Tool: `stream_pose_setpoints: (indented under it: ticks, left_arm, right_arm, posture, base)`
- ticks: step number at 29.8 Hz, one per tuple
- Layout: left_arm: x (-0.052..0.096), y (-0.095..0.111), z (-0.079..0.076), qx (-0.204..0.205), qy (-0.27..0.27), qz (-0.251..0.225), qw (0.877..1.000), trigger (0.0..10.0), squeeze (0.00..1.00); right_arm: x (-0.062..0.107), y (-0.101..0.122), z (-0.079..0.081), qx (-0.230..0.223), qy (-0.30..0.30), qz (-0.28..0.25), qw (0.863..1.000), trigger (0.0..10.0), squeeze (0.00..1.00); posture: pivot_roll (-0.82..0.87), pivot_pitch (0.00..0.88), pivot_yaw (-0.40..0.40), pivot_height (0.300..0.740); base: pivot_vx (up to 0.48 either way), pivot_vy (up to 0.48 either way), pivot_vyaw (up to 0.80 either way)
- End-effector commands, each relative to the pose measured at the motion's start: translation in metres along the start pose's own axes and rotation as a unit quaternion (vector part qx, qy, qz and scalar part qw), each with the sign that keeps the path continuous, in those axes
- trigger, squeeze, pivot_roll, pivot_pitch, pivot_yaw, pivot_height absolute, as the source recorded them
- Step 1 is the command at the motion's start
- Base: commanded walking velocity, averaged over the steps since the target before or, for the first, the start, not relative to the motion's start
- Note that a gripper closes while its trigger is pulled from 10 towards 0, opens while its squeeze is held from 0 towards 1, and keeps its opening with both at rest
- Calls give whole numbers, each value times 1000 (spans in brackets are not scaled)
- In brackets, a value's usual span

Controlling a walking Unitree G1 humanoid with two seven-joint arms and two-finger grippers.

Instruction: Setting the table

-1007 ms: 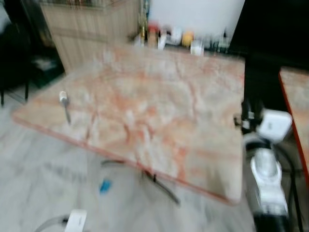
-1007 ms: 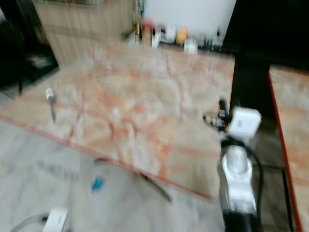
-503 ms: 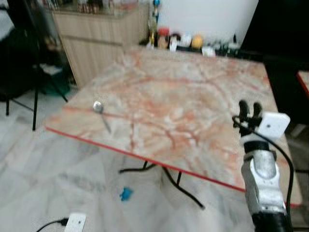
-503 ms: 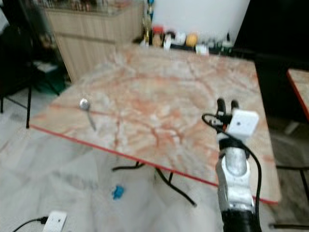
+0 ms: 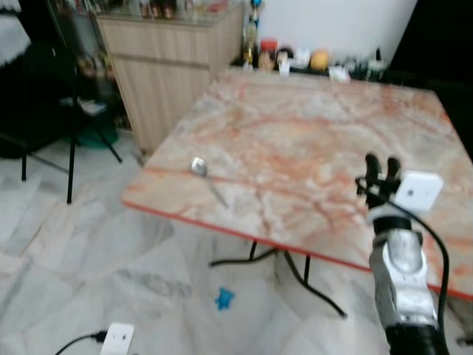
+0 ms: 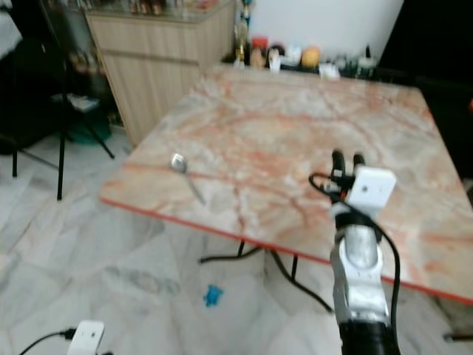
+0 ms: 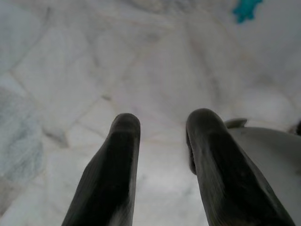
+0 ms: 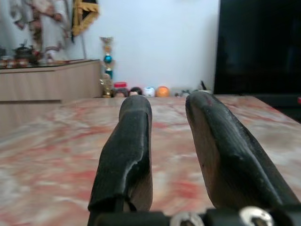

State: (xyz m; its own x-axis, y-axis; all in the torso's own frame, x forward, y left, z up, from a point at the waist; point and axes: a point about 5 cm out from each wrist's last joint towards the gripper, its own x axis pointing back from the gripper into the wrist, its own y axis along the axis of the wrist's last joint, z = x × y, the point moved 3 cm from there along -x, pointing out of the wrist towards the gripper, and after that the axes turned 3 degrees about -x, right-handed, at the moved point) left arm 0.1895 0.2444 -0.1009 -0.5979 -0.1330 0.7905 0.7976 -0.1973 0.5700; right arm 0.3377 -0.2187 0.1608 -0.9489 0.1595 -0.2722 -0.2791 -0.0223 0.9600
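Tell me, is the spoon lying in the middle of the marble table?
No, the spoon lies near the table's front left corner, close to the red edge.

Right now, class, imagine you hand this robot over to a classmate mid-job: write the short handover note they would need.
Right pincer: raised over the table's near right part, fingers slightly apart, holding nothing.
Left pincer: hangs low over the floor, fingers apart, holding nothing.
Things: one spoon lies on the marble table near its near left edge. Small jars and bottles stand along the far edge.
Done: only the spoon is laid.
Left: the other settings; no plates or cups are on the table yet.
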Motion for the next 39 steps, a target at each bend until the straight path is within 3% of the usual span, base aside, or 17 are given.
stream_pose_setpoints:
  ticks: [1, 11, 16, 22, 33, 39]
  left_arm:
    - [2, -11, 3, -4, 2, 19, 1000, 10000, 0]
    - [2, -11, 5, -2, 5, 20, 1000, 10000, 0]
    - [2, -9, 3, -5, 0, 17, 1000, 10000, 0]
    - [-2, 2, -10, 0, -9, 4, 1000, 10000, 0]
    - [-2, 5, -14, -1, -11, 2, 1000, 10000, 0]
    - [-3, 6, -13, -2, -11, 1, 1000, 10000, 0]
  right_arm:
    - [-4, 7, 9, -7, 12, -11, 1000, 10000, 0]
    - [-4, 6, 9, -7, 13, -11, 1000, 10000, 0]
    - [-4, 6, 9, -8, 13, -10, 1000, 10000, 0]
    - [-4, 6, 9, -9, 14, -10, 1000, 10000, 0]
    - [-3, 6, 11, 6, 22, -10, 1000, 10000, 0]
    - [-2, 7, 14, 2, 31, -13, 999, 10000, 0]
  posture:
    - [128, 13, -25, 740]
    - [129, 18, -25, 740]
    - [130, 19, -26, 740]
    - [130, 22, -25, 740]
    - [130, 16, -25, 740]
    - [130, 20, -25, 740]
  base:
    - [0, 480, 0]
    - [0, 435, 0]
    - [0, 0, 0]
    - [0, 0, 0]
    - [98, 0, 0]
    - [319, 0, 590]
